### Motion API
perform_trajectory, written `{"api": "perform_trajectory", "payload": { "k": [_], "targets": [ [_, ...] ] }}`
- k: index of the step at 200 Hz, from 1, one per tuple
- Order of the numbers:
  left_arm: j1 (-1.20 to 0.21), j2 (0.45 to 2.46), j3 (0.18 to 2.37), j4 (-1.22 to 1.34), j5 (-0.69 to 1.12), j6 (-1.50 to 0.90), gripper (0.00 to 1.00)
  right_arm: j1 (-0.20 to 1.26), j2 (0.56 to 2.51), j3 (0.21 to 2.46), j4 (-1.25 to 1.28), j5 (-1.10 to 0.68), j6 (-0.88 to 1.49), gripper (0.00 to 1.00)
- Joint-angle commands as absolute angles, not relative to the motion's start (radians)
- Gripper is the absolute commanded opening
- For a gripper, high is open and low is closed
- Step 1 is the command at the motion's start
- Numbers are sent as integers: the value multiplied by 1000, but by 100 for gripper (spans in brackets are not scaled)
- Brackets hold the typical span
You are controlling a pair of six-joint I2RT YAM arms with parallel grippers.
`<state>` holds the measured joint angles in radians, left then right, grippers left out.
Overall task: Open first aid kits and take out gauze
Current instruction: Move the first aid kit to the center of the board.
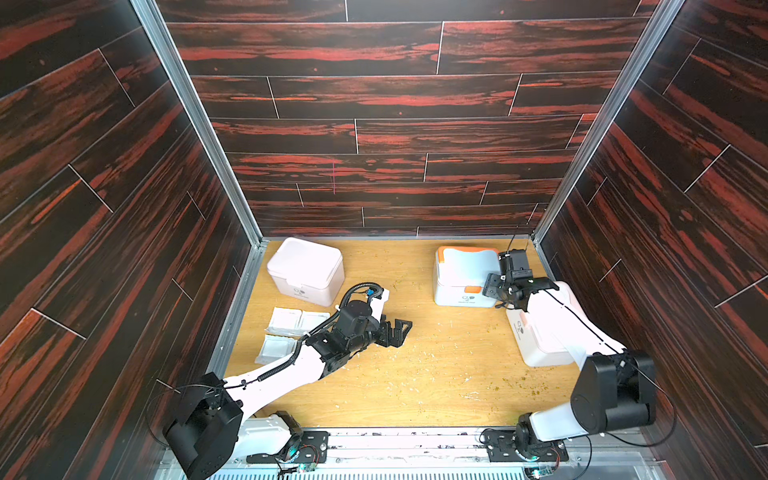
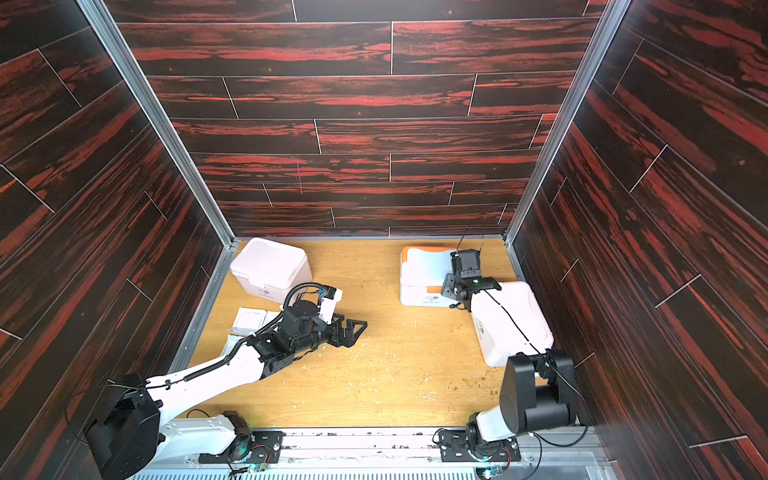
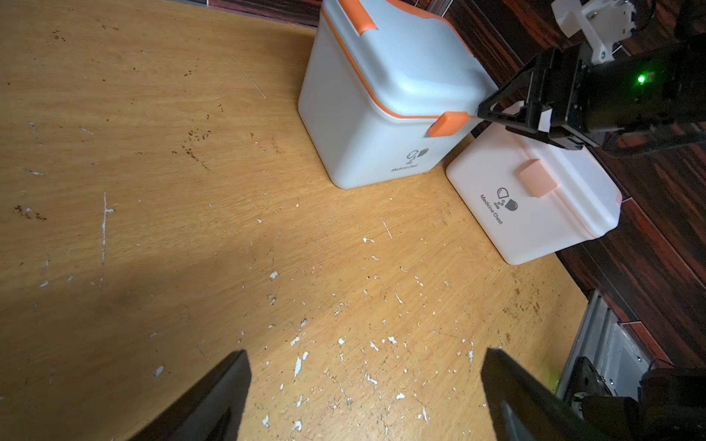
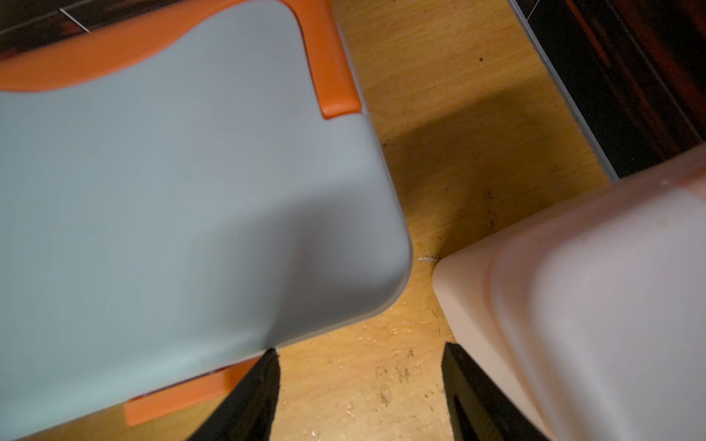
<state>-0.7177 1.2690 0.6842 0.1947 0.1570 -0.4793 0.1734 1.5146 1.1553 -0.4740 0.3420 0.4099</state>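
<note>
While spread wide and empty, left end effector (image 1: pixel 404 332) above the bare wooden surface (image 1: pixel 436 374), gauze packets (image 1: pixel 286 321) flat near the left wall, partly under that arm. Right end effector (image 4: pixel 359 353) parted, gripping nothing, one fingertip beside the orange latch (image 4: pixel 175 401) of the shut blue kit (image 4: pixel 172 191). Pinkish kit (image 4: pixel 573 305) just beside; white kit (image 1: pixel 305 268) far left, closed.

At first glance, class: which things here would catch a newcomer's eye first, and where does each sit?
The orange-trimmed kit stands out at the back right of the table, with the open right gripper by its front latch. White gauze packets lie by the left edge, beside the left arm.
</note>
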Motion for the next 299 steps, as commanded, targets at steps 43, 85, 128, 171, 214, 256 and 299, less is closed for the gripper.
{"api": "perform_trajectory", "payload": {
  "k": [43, 85, 128, 171, 214, 256, 299],
  "targets": [
    [-698, 1253, 662, 219, 136, -476, 99, 154, 1565, 1197, -399, 205, 452, 74],
    [-692, 1233, 655, 209, 97, -461, 99, 184, 1422, 1057, -339, 87, 466, 77],
    [-686, 1201, 626, 223, 18, -436, 99, 306, 1415, 1010, -237, 42, 534, 71],
    [-682, 1149, 596, 217, -41, -414, 98, 324, 1533, 1054, -94, -35, 573, 62],
    [-677, 1132, 586, 214, -69, -402, 99, 320, 1623, 1135, -82, -3, 537, 61],
    [-668, 1135, 587, 220, -58, -415, 99, 307, 1652, 1173, -88, 5, 506, 62],
    [-646, 1141, 628, 179, -44, -418, 99, 288, 1633, 1200, -123, -73, 491, 63]
  ]
}}
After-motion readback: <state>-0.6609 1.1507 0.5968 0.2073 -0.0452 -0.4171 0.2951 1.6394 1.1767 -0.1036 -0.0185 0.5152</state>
